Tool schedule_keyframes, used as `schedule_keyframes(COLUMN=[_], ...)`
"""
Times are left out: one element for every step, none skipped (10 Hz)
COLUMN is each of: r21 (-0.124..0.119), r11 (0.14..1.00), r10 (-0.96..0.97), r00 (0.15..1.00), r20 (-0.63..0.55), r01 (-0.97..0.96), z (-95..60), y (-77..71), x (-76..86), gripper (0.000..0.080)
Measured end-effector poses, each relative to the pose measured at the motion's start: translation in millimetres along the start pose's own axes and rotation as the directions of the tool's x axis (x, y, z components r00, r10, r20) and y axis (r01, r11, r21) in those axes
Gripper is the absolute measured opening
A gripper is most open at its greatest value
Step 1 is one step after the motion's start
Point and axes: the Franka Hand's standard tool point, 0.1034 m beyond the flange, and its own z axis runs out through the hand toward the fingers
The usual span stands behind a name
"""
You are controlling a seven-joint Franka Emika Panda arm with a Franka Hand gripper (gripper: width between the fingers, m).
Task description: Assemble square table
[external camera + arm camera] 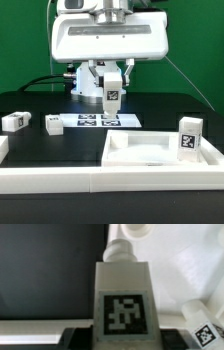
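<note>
The gripper (112, 86) is clamped on one white leg (112, 96) and holds it clear of the black table (40, 100), its square tag facing the exterior camera. In that view the leg hangs in front of the arm's base, above the far edge of the marker board (100, 121).

In the wrist view the same leg fills the middle of the picture, tag toward the lens and its narrower round peg (120, 250) pointing away. Just past the peg is a rounded white shape (136, 229) — possibly a socket in the top, but the blur leaves that unsure.

The table top (150, 160) lies rim-up at the exterior view's right, just behind the long white border wall (60, 182). A fourth leg (190, 137) stands upright at the top's right rim — whether inside it or just beside it, I cannot tell.

Two more legs lie on the black table at the exterior view's left, one near the edge (15, 121) and one just beside the marker board (51, 123).
</note>
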Motion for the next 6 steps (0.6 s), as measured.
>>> schedule_keyframes(r21=[-0.037, -0.05, -0.031, -0.034, -0.036, -0.036], r11=[0.999, 0.999, 1.0, 0.999, 0.999, 0.999], r10=[-0.015, -0.014, -0.008, -0.014, -0.019, -0.026], r00=[0.998, 0.997, 0.998, 0.998, 0.997, 0.997], r20=[-0.065, -0.082, -0.055, -0.067, -0.069, -0.074], r01=[0.012, 0.01, 0.007, 0.012, 0.017, 0.024], z=[-1.6, 0.7, 2.7, 5.7, 12.4, 15.2], y=[7.3, 10.0, 5.8, 6.1, 6.1, 4.1], x=[3.4, 1.0, 5.2, 14.6, 19.4, 23.5], gripper=[0.029, 0.029, 0.029, 0.029, 0.029, 0.029])
